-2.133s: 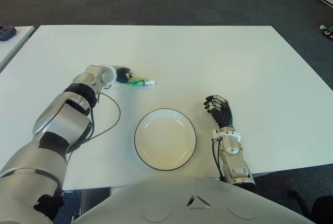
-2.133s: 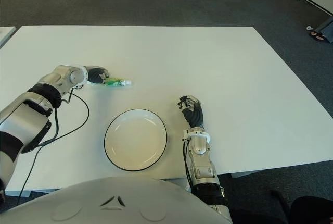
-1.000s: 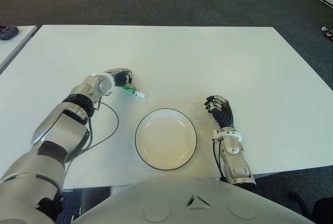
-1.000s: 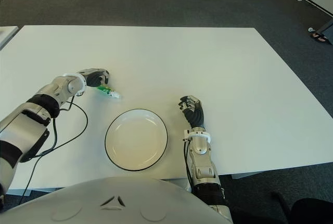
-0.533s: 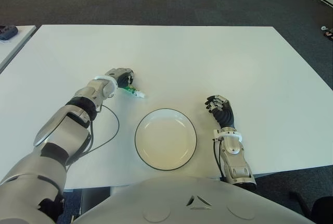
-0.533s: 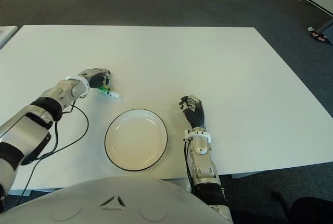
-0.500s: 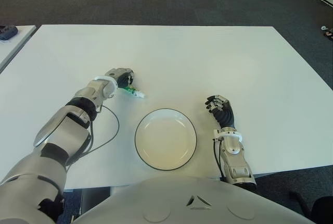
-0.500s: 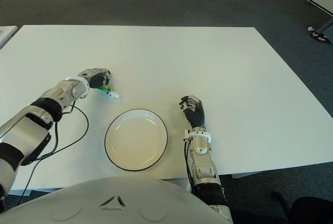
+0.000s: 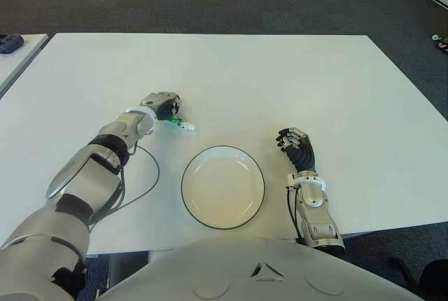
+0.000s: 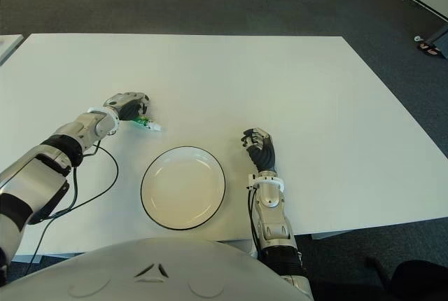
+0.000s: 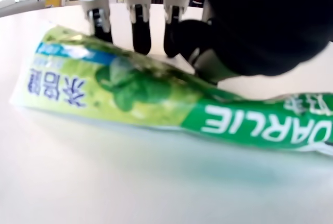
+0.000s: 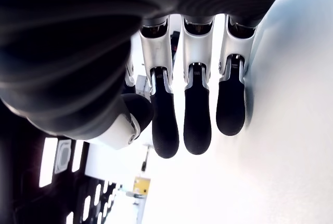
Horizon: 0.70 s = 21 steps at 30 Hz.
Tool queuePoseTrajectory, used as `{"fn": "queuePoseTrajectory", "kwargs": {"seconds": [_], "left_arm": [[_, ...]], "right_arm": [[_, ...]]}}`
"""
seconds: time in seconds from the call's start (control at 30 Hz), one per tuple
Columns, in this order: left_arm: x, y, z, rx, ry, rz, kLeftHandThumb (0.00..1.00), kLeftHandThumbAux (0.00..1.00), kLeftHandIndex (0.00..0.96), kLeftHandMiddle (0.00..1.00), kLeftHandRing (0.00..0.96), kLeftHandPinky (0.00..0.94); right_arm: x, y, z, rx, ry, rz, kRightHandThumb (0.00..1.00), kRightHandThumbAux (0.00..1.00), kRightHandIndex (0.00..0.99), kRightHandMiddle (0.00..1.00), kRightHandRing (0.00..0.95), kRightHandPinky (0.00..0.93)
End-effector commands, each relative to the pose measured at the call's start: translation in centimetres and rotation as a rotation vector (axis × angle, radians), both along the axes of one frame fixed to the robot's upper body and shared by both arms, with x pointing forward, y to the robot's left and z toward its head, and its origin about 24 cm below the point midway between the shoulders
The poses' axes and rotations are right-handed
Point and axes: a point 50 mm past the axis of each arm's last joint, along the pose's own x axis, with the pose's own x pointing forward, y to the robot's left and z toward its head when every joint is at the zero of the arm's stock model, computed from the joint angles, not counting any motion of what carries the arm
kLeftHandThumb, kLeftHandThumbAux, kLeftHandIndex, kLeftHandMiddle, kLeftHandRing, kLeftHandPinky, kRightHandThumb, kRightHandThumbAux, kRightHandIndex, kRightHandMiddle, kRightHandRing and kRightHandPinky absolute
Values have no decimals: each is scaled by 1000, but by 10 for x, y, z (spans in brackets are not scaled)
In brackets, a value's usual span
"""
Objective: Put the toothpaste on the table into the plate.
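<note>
A green and white toothpaste tube [image 9: 179, 124] lies on the white table [image 9: 280, 84], up and to the left of the plate, its white cap pointing toward the plate. My left hand [image 9: 162, 103] covers the tube's tail end. In the left wrist view the tube [image 11: 156, 99] lies flat on the table, the fingers [image 11: 140, 31] curl down behind it and the thumb is at its far edge beside them. The white plate [image 9: 222, 186] with a dark rim holds nothing. My right hand [image 9: 297, 148] shows just right of the plate, fingers relaxed and holding nothing.
A black cable [image 9: 150, 168] loops over the table from my left forearm, left of the plate. A second table's corner [image 9: 14, 52] shows at the far left. Dark carpet lies beyond the table's far edge.
Over two seconds the tube turned from lying sideways to slanting toward the plate and slid nearer to it with my left hand. In the last half second almost nothing moved.
</note>
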Motion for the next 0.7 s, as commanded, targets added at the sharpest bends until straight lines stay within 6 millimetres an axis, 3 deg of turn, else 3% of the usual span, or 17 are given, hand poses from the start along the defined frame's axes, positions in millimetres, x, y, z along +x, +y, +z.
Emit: {"fn": "queuePoseTrajectory", "kwargs": {"seconds": [0.03, 0.07, 0.1, 0.13, 0.2, 0.53, 0.7], "left_arm": [[-9, 10, -4, -27, 17, -6, 569, 724, 370, 400, 382, 366], [-7, 13, 0, -45, -6, -1, 364, 739, 305, 346, 329, 318], [-7, 15, 3, -54, -19, 0, 233, 736, 242, 298, 285, 286], [-6, 15, 4, -60, -25, 0, 149, 735, 201, 268, 257, 265], [-5, 18, 9, -78, -53, -2, 76, 723, 159, 233, 228, 253], [5, 27, 34, -81, -182, -42, 1, 651, 55, 119, 158, 231], [5, 36, 45, -59, -230, -60, 0, 628, 22, 74, 108, 159]], "right_arm": [[0, 2, -2, 12, 17, 4, 707, 731, 428, 546, 543, 546], [0, 2, -2, 12, 17, 4, 707, 731, 428, 545, 543, 546], [0, 2, -2, 13, 16, 5, 707, 731, 428, 545, 543, 550], [0, 2, -2, 13, 16, 5, 707, 731, 428, 545, 543, 553], [0, 3, -2, 13, 16, 6, 707, 731, 428, 546, 545, 556], [0, 5, -1, 22, 16, 7, 707, 732, 427, 540, 543, 549], [1, 5, -1, 21, 19, 9, 707, 732, 427, 540, 544, 550]]}}
